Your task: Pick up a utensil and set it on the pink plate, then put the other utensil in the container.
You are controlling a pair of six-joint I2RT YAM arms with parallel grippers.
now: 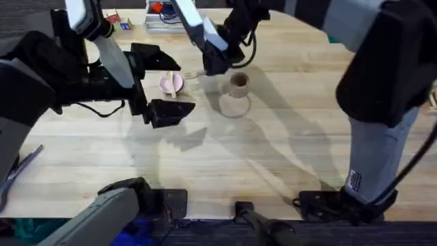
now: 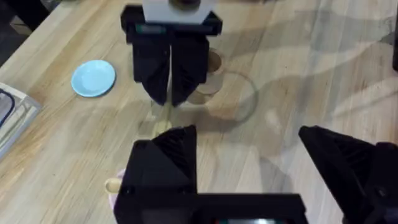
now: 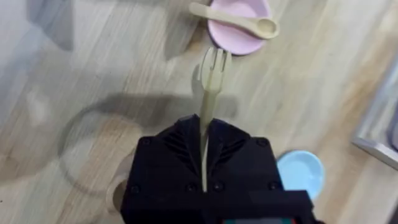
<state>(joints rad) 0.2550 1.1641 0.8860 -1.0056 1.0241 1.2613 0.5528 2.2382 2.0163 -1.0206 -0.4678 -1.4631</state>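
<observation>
Pinching fork handle, right tool; tines toward pink plate.

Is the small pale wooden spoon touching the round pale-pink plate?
Touching. In the right wrist view the wooden spoon lies across the pink plate, its bowl end resting on the rim and its handle end sticking out past the opposite edge.

a pale wooden table carries the pink plate, the tan container, a light-blue plate, and a clear box at the far edge.
</observation>
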